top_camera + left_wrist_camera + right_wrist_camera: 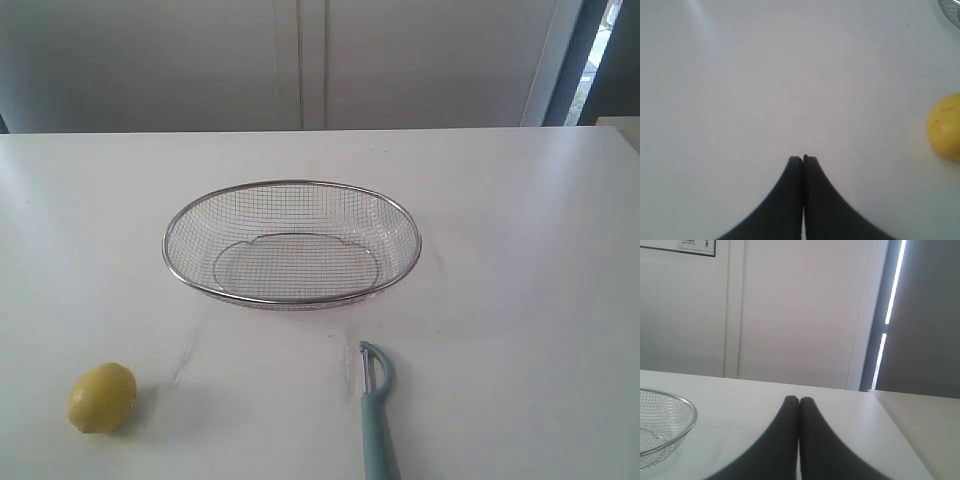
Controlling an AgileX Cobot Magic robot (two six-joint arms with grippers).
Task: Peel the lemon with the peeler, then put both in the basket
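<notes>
Three objects rest on the white table in the exterior view: basket at centre, lemon near left, peeler near right, all apart. Left wrist view: left gripper closed, empty, lemon beside it. Right wrist view: right gripper closed, empty, basket nearby.

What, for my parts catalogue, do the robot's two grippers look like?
The left gripper and right gripper look alike: each has two matte black fingers, broad at the base, curving in to narrow, squared tips. No cables or markings show, and the arms themselves are out of view.
</notes>
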